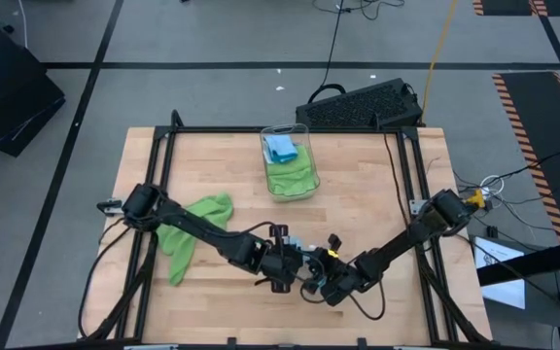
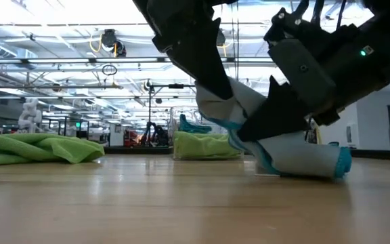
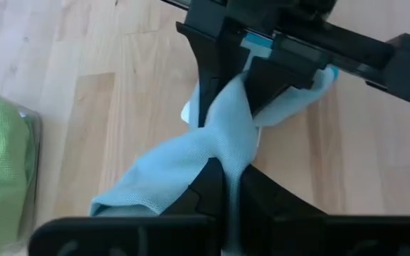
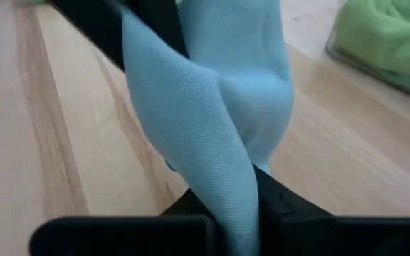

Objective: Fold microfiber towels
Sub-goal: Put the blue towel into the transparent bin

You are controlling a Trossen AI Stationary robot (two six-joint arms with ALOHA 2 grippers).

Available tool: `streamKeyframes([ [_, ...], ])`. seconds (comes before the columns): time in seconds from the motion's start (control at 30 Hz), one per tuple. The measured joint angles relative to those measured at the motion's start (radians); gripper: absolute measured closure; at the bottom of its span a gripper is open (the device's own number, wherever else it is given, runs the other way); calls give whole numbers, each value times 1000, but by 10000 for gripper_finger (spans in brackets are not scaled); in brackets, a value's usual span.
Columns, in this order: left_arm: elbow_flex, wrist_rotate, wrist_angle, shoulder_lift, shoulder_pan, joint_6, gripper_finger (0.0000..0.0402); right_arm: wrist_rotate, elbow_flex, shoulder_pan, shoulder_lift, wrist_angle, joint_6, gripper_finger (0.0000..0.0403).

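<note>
A light blue microfiber towel (image 3: 212,149) is bunched and twisted between my two grippers near the table's front middle (image 1: 306,255). My left gripper (image 3: 228,181) reaches in from the left and is shut on it. My right gripper (image 4: 235,210) comes from the right and is shut on it too. In the low view the towel's lower end (image 2: 313,163) rests on the wood. A lime green towel (image 1: 197,228) lies crumpled on the table's left side, under my left arm. My left gripper pinches a gathered, twisted part of the blue towel (image 3: 226,160) between its two fingers, slanting down from the table's left. The cloth there is bunched in several layers. From the fingers it runs on to my right gripper. My right gripper pinches a bunched fold of the blue towel (image 4: 237,181) between its two fingers, slanting down from the table's right. The cloth rises from the fingers toward my left gripper, and the towel's lower end (image 2: 330,166) lies on the table.
A clear plastic bin (image 1: 305,185) with green and blue towels stands at the far middle of the table. A dark case (image 1: 358,105) lies beyond the far edge. Bare wood (image 1: 377,194) shows between the bin and my right arm.
</note>
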Motion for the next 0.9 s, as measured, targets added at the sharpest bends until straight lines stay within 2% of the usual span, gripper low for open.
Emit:
streamKeyframes([
  [0.17, 1, -11, 3, 0, -22, -47, 378, 56, 0, -2, -65, -96, -2, 369],
  [0.27, 3, -39, 14, 0, -42, -72, 378, 73, 1, 2, -115, -154, -54, 379],
  [0.4, 3, -95, 29, 0, -65, -96, 378, 44, 0, 2, -170, -169, -177, 385],
  [0.47, 3, -101, 35, -2, -69, -94, 378, -9, -1, -1, -197, -173, -224, 383],
  [0.73, 1, -155, 14, -103, -70, -113, 378, -145, -1, 8, -299, -218, -251, 289],
  [0.9, 1, -184, 16, -146, -76, -105, 378, -268, -1, 12, -360, -229, -265, 256],
])
